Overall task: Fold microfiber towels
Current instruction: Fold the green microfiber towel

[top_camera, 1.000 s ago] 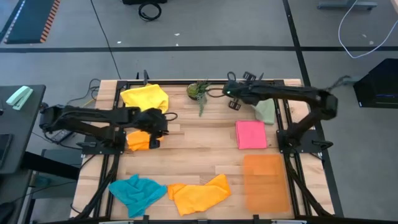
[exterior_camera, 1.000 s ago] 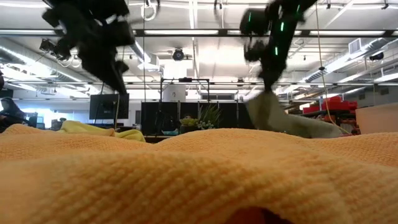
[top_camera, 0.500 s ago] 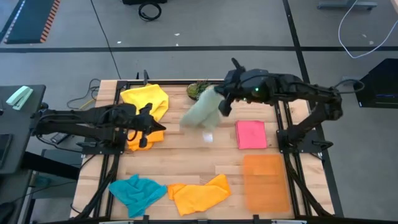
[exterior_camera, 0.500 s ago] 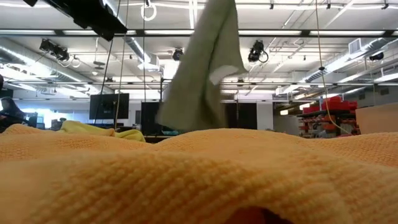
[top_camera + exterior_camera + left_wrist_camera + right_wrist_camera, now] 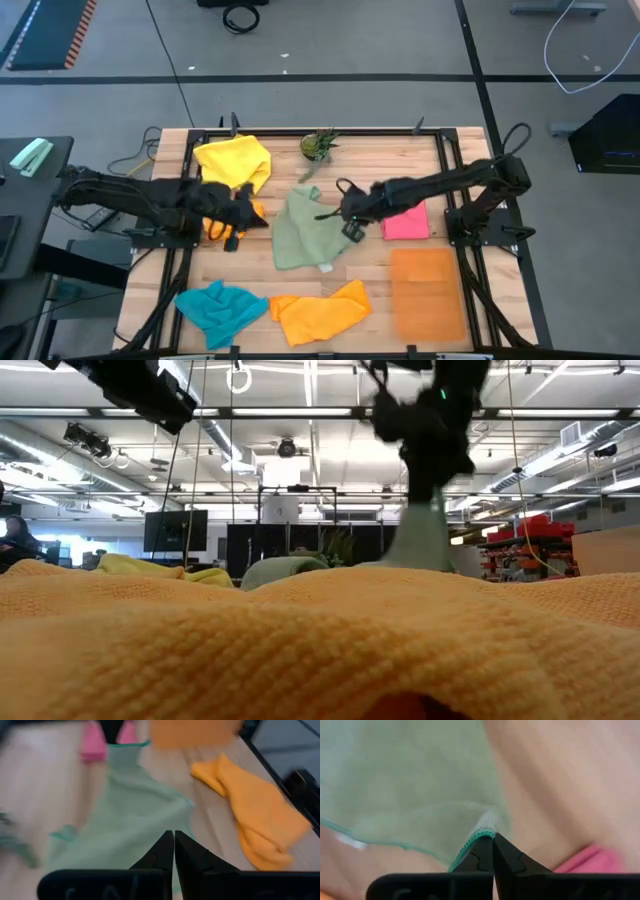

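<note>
A pale green towel (image 5: 303, 232) lies spread on the middle of the table. My right gripper (image 5: 343, 214) is shut on its right-hand edge. My left gripper (image 5: 258, 218) hovers shut and holds nothing, just left of that towel and over a folded orange towel (image 5: 222, 226). In the left wrist view its fingers (image 5: 174, 840) meet above the green cloth (image 5: 125, 815). A folded pink towel (image 5: 405, 218) lies to the right. A yellow towel (image 5: 235, 160) is bunched at the far left. A teal towel (image 5: 220, 310) and an orange towel (image 5: 320, 310) lie crumpled near the front edge. My right gripper pinches the pale green towel's teal-hemmed edge (image 5: 472, 842) between its two fingertips, coming from above and slanting down. The held part rises in a small peak (image 5: 420, 540) under the fingers. The rest of the cloth lies slack on the table.
A stiff orange mat (image 5: 428, 290) lies at the near right. A small spiky plant (image 5: 318, 145) stands at the far edge. Black frame rails (image 5: 455, 190) run along both sides of the table. Bare wood shows between the green towel and the near towels.
My right gripper has swung the pale green towel from the far right, through the air, toward the table's middle and down. The towel now lies spread on the wood, with only its held edge raised. My left gripper has risen a little above the folded orange towel.
</note>
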Robot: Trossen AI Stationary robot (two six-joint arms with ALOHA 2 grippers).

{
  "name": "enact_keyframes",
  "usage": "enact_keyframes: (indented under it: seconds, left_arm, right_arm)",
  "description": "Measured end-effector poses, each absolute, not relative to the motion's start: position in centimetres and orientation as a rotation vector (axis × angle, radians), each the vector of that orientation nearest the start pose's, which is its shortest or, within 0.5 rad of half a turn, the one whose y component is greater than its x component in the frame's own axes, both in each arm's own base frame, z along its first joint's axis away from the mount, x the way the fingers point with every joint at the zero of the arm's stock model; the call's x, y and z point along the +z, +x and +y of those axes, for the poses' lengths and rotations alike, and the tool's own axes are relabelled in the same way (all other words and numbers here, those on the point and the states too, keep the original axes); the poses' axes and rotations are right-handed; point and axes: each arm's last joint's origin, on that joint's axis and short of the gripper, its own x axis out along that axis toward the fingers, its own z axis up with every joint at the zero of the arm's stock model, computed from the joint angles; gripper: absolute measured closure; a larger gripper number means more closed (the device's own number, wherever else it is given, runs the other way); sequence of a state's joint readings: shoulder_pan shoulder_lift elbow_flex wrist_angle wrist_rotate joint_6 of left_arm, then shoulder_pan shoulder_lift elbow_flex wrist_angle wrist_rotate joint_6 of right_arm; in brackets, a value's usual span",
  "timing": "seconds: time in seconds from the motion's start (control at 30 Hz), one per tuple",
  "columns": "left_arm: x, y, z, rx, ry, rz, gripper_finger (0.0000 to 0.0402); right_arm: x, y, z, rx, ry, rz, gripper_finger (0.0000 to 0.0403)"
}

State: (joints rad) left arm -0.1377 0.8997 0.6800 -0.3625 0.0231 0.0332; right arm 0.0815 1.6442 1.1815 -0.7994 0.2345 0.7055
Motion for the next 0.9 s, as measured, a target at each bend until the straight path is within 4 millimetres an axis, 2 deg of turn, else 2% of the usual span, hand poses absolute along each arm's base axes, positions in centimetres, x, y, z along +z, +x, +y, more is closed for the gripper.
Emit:
enact_keyframes:
  seconds: [0.07, 0.2, 0.3, 0.43, 0.53, 0.63, 0.77, 0.9]
  left_arm:
    - [25.1, 19.8, -3.9, -0.214, 0.076, 0.632, 0.0383]
    - [21.2, 22.2, -6.3, -0.307, 0.162, 0.793, 0.0375]
    - [18.1, 23.3, -7.7, -0.368, 0.245, 0.919, 0.0360]
    - [15.5, 25.2, -8.7, -0.387, 0.278, 0.902, 0.0329]
    - [14.3, 25.8, -9.2, -0.405, 0.302, 0.911, 0.0299]
    - [14.1, 25.8, -9.2, -0.396, 0.277, 0.926, 0.0269]
    - [14.1, 25.7, -9.2, -0.383, 0.263, 0.940, 0.0238]
    - [13.3, 25.9, -9.0, -0.380, 0.263, 0.972, 0.0225]
  right_arm:
    - [19.9, 30.6, 1.9, -0.567, 0.439, 1.161, 0.0400]
    - [18.6, 29.5, 1.8, -0.588, 0.461, 1.169, 0.0385]
    - [18.4, 29.3, 1.8, -0.576, 0.435, 1.192, 0.0370]
    - [18.9, 29.7, 2.3, -0.510, 0.362, 1.193, 0.0344]
    - [19.6, 29.9, 2.9, -0.469, 0.321, 1.198, 0.0320]
    - [20.3, 29.8, 3.6, -0.442, 0.278, 1.230, 0.0298]
    - [21.5, 29.1, 4.7, -0.407, 0.217, 1.287, 0.0279]
    - [22.8, 27.9, 6.0, -0.361, 0.184, 1.282, 0.0272]
